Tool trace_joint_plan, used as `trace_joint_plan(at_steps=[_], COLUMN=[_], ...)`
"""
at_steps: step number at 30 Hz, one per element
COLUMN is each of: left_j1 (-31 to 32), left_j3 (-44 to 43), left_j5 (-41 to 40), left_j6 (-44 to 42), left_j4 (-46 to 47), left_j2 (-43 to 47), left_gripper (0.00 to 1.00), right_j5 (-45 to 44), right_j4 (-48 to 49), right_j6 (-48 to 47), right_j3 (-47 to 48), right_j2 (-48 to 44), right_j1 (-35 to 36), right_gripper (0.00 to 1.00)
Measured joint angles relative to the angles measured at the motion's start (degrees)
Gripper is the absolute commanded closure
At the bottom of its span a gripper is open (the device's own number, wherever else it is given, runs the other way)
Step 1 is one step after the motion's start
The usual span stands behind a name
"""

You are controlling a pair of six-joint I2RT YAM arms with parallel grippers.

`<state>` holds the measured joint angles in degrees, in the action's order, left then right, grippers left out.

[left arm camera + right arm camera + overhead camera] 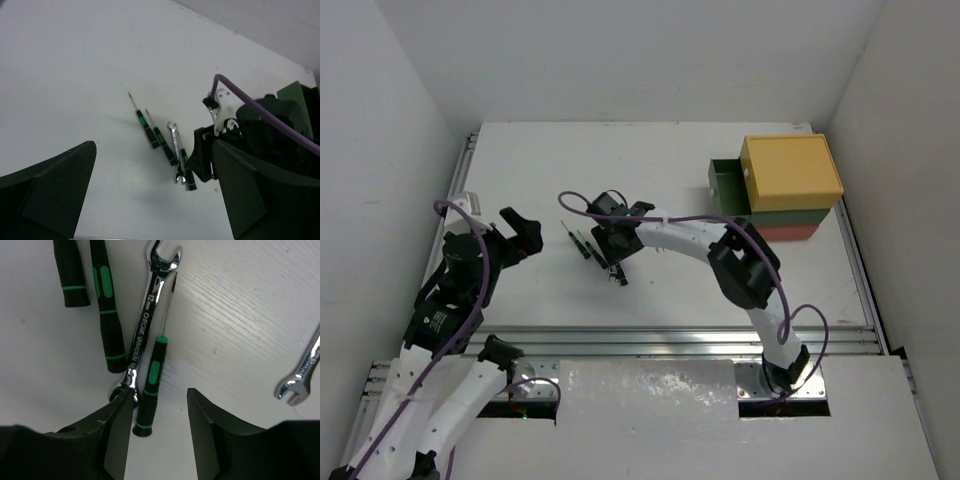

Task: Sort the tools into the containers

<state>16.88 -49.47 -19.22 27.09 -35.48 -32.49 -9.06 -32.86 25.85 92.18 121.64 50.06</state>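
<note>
While the left gripper [517,238] hangs spread, the right gripper [159,396] straddles a screwdriver [150,377] lying against a wrench [145,320] on the surface [240,310], half-spread, not yet pinching. The pick-up now calls for closing on the handle alone.

One marking can be read: the silver open-end wrench [145,320] carries "12mm" followed by "CHROME VANADIUM", stamped lengthwise on its shank, running from the far head toward the near one, the last letters blurring into glare
</note>
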Motion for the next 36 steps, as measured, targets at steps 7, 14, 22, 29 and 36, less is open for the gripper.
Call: trace_joint_plan(at_steps=[7,14,22,29,36], left_j1=[0.0,0.0,0.0,0.0,0.0], left_j3=[3.0,3.0,3.0,1.7,0.4], left_j5=[1.6,2.7,4.1,3.9,4.2], left_j6=[-2.6,-3.3,-3.7,-3.1,0.7], left_j4=[-0.4,-0.1,0.6,-0.5,-1.2], left_j2=[4.2,4.4,3.6,-10.4,-26.7], left_gripper=[0.00,0.00,0.00,0.01,0.01], right_j5=[-1.4,-1.2,-3.7,-8.0,-12.1], right_j4=[-3.3,-3.4,-7.1,-12.4,-16.8], right_j6=[-0.2,0.0,-1.1,-6.2,-11.9], right_j3=[4.4,4.4,-0.7,3.8,13.3], right_j2=[6.3,7.3,-1.5,-19.3,-19.6], right_j1=[0.9,0.9,0.4,-10.0,-27.7], right_gripper=[0.65,1.00,1.00,1.00,0.98])
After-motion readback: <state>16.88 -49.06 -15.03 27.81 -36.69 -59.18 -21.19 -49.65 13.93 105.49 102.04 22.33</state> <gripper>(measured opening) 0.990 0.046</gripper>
